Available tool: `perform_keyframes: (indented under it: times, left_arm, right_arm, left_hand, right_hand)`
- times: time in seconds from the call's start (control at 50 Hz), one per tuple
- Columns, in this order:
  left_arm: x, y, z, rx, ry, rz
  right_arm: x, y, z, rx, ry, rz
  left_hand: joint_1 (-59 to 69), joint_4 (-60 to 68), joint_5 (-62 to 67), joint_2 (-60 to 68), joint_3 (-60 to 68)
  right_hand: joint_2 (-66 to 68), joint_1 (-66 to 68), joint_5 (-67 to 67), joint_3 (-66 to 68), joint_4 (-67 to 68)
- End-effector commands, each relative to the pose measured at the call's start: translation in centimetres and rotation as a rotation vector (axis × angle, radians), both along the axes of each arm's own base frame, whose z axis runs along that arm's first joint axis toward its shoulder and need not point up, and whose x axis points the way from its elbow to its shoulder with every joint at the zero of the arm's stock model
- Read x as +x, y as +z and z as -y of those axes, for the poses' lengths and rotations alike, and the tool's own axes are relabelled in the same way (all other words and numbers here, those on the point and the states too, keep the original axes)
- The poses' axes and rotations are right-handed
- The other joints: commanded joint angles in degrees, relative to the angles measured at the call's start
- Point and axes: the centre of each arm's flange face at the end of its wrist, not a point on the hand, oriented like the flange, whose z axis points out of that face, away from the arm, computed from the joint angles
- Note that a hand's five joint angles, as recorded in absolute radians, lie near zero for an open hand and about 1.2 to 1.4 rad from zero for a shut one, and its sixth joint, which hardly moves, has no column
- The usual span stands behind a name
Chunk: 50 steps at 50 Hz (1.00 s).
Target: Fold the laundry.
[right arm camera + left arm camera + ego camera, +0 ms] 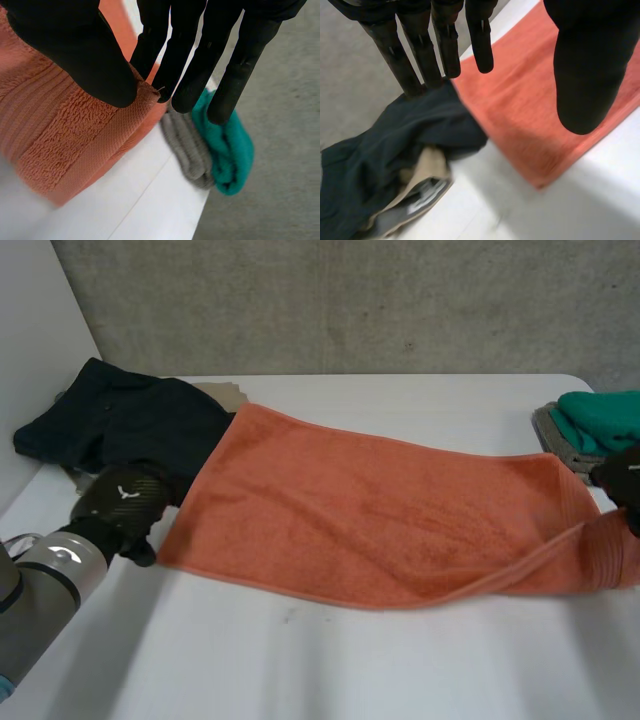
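Note:
An orange towel (380,515) lies spread across the middle of the white table (330,660). My left hand (120,505) hovers beside the towel's near-left corner. In the left wrist view its fingers (480,40) are straight and the thumb stands apart, holding nothing above the orange towel (535,115). My right hand (625,480) is at the towel's right end, where the near corner is lifted and folded over. There the thumb (85,50) and fingers pinch the hemmed corner of the orange towel (60,130).
A dark navy garment (120,420) lies bunched at the back left over a beige one (225,393), close to my left hand. A folded green towel (605,415) sits on a grey one (560,435) at the table's right edge, just behind my right hand.

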Motion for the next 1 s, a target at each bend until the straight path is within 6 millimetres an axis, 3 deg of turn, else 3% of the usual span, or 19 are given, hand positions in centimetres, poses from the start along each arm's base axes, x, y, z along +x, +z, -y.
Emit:
perform_keyframes:
  times: [0.02,0.28,0.56,1.0]
  left_arm:
    - [-0.7,-1.7,0.3,0.077,-0.09,-0.034]
    - [-0.7,-4.6,2.4,0.151,-0.084,-0.018]
    - [-0.3,-5.6,4.9,0.153,-0.058,-0.019]
    - [-0.8,-6.8,5.6,0.177,-0.067,-0.015]
  right_arm:
    - [-0.4,-1.7,1.8,-0.011,-0.031,0.011]
    - [-0.8,-3.0,3.7,-0.081,-0.077,-0.002]
    - [-1.0,-4.0,4.4,-0.065,-0.085,-0.001]
    - [-1.4,-5.0,5.3,-0.059,-0.107,-0.008]
  left_hand:
    - [5.0,5.72,5.69,5.01,4.83]
    - [7.36,8.08,8.05,7.37,7.19]
    - [11.23,11.95,11.92,11.24,11.06]
    - [25.37,26.08,26.06,25.38,25.2]
  right_hand:
    - [12.64,15.78,12.78,11.78,11.42]
    - [12.64,15.78,12.78,11.78,11.42]
    - [12.64,15.78,12.78,11.78,11.42]
    - [12.64,15.78,12.78,11.78,11.42]
